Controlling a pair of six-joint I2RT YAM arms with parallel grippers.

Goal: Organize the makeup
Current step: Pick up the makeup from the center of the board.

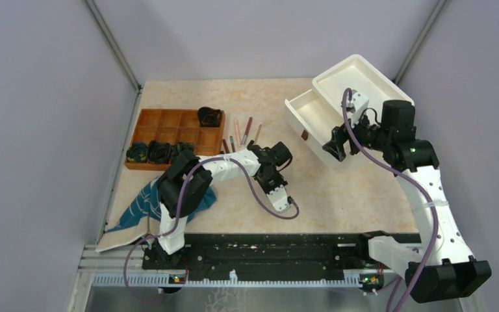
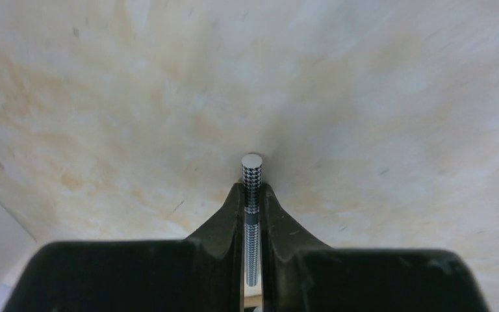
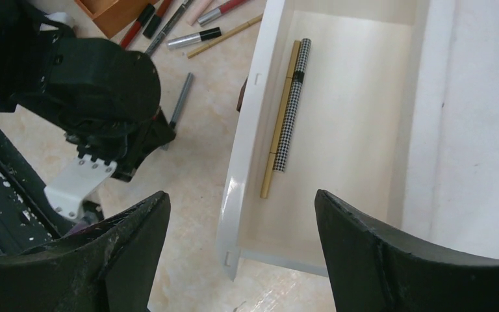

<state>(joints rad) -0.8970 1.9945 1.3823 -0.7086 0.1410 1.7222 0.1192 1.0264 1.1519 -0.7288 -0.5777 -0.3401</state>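
My left gripper is shut on a slim black-and-white houndstooth pencil and holds it over the bare beige tabletop; in the top view it is mid-table. My right gripper is open and empty, above the near left corner of the white tray. In the tray lie a gold pencil and a second houndstooth pencil, side by side. Several loose pencils lie on the table left of the tray, also in the top view. A grey pencil lies beside the left arm.
An orange compartment organizer with dark rounded items sits at the far left. A teal patterned cloth lies under the left arm at the near left. The white tray stands tilted at the far right. Walls close in on both sides.
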